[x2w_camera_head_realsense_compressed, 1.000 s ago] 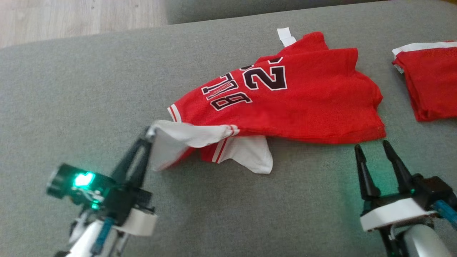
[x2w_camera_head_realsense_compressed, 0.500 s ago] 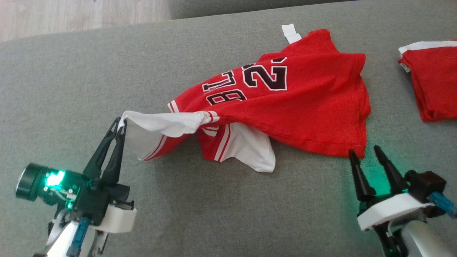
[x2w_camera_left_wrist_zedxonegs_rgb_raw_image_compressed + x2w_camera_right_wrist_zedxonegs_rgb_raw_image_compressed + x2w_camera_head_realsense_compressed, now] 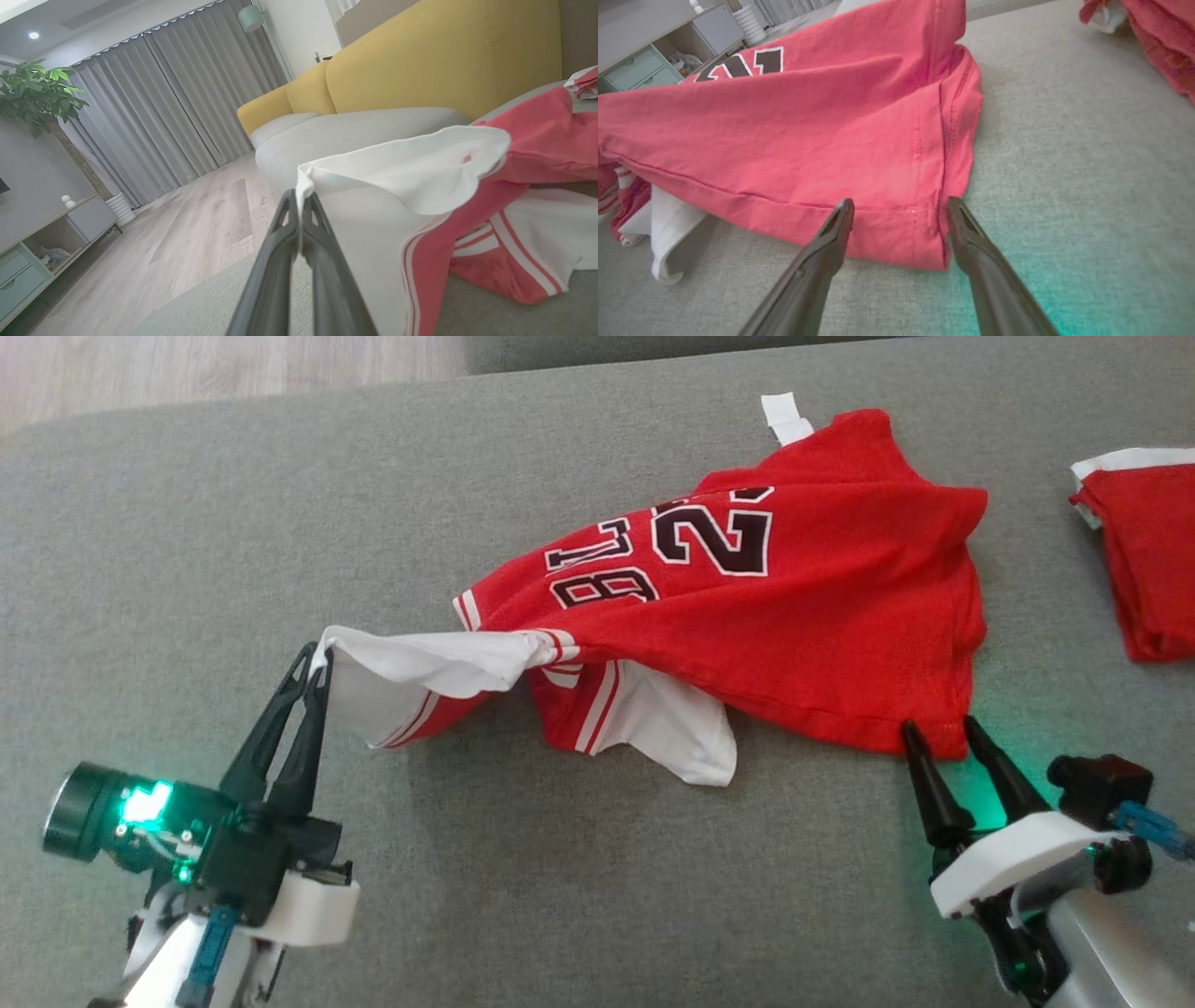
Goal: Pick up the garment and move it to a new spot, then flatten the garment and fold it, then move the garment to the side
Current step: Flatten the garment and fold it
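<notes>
The garment point(image 3: 803, 616), a red jersey with black white-outlined lettering and white panels, lies crumpled on the grey sofa cushion point(image 3: 560, 896). My left gripper point(image 3: 313, 658) is shut on its white striped corner point(image 3: 373, 186), holding that corner lifted to the left. My right gripper point(image 3: 938, 728) stands open with its fingertips on either side of the jersey's red hem corner point(image 3: 901, 233), low over the cushion. A white flap point(image 3: 681, 737) hangs out from under the red front.
A second red garment with white trim point(image 3: 1148, 560) lies at the right edge of the cushion. Wooden floor point(image 3: 187, 373) lies beyond the cushion's far-left edge. In the left wrist view a yellow sofa back point(image 3: 444, 56) rises behind.
My right gripper has moved down until its open fingers straddle the jersey's hem corner. The left gripper first pulled the white corner leftward, then held still. The camera shifted a little.
</notes>
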You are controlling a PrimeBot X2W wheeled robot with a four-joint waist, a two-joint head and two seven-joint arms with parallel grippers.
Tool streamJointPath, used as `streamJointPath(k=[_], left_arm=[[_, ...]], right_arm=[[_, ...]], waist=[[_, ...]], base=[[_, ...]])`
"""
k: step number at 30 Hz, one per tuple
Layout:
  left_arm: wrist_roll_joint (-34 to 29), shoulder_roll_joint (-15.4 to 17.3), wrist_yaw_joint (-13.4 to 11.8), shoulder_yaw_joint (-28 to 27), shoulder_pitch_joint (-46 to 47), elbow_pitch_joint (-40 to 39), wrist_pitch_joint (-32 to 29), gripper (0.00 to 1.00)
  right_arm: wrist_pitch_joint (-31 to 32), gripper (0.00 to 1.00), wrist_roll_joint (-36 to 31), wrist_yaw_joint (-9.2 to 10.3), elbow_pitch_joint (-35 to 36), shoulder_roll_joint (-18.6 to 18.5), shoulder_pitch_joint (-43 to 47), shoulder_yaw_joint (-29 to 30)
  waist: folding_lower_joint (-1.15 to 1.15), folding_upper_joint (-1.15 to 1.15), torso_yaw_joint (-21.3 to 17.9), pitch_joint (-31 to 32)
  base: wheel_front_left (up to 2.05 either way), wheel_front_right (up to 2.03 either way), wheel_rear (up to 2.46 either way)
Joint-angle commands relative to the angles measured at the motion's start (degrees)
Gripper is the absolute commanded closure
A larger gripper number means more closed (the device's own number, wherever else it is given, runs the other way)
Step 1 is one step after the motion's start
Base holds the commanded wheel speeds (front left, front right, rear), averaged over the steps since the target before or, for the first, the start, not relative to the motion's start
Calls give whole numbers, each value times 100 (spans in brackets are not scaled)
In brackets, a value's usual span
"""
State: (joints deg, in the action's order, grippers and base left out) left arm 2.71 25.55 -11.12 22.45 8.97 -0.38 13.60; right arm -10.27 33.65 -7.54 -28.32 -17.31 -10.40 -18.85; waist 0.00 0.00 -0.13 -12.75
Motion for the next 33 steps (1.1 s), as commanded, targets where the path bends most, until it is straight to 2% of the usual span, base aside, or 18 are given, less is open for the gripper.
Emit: streamJointPath(k=[1, 6, 8, 9, 10, 11, 12, 14, 15, 16, 18, 26, 33], left_arm=[[31, 196, -43, -214, 246, -189, -9, 100], [42, 205, -55, -197, 270, -184, -5, 100], [43, 208, -59, -195, 273, -183, -3, 100], [45, 211, -62, -192, 277, -182, -2, 100], [47, 215, -64, -190, 280, -180, -1, 100], [50, 218, -68, -189, 283, -177, 0, 100], [54, 223, -70, -189, 288, -175, 1, 100], [61, 232, -75, -191, 300, -172, 2, 100], [62, 236, -79, -188, 303, -174, 2, 100], [63, 240, -82, -185, 306, -177, 1, 100], [67, 251, -87, -183, 313, -177, 1, 100], [86, 379, -142, -291, 344, -405, 40, 100], [231, 762, 21, -604, 558, -1186, 78, 100]], right_arm=[[8, 0, 90, 5, 118, -131, -141, -142], [20, 2, 212, 5, 99, -184, -187, -217], [6, 5, 227, 5, 103, -194, -193, -231], [-14, 14, 234, 5, 110, -207, -201, -249], [-30, 16, 247, 5, 116, -214, -209, -267], [-41, 29, 263, 5, 120, -220, -216, -282], [-48, 49, 276, 5, 122, -227, -223, -298], [-57, 73, 305, 5, 129, -243, -240, -331], [-61, 82, 316, 5, 132, -254, -247, -347], [-69, 85, 315, 5, 133, -272, -254, -356], [-96, 100, 303, 5, 150, -309, -258, -362], [-294, 100, 166, 5, 616, -581, -67, 57], [-109, 100, -163, 5, 1935, -979, 271, 977]], waist=[[0, 0, 13, -21], [0, 0, 16, -61], [0, 0, 15, -65], [0, 0, 14, -69], [0, 0, 11, -71], [0, 0, 8, -72], [0, 0, 5, -74], [0, 0, 1, -78], [0, 0, 0, -77], [0, 0, 0, -74], [0, 0, -2, -59], [0, 0, -27, 174], [0, 0, -128, 534]], base=[[0, 0, 0], [0, 0, 0], [0, 0, 0], [0, 0, 0], [0, 0, 0], [0, 0, 0], [0, 0, 0], [0, 0, 0], [0, 0, 0], [0, 0, 0], [0, 0, 0], [0, 0, 0], [0, 0, 0]])
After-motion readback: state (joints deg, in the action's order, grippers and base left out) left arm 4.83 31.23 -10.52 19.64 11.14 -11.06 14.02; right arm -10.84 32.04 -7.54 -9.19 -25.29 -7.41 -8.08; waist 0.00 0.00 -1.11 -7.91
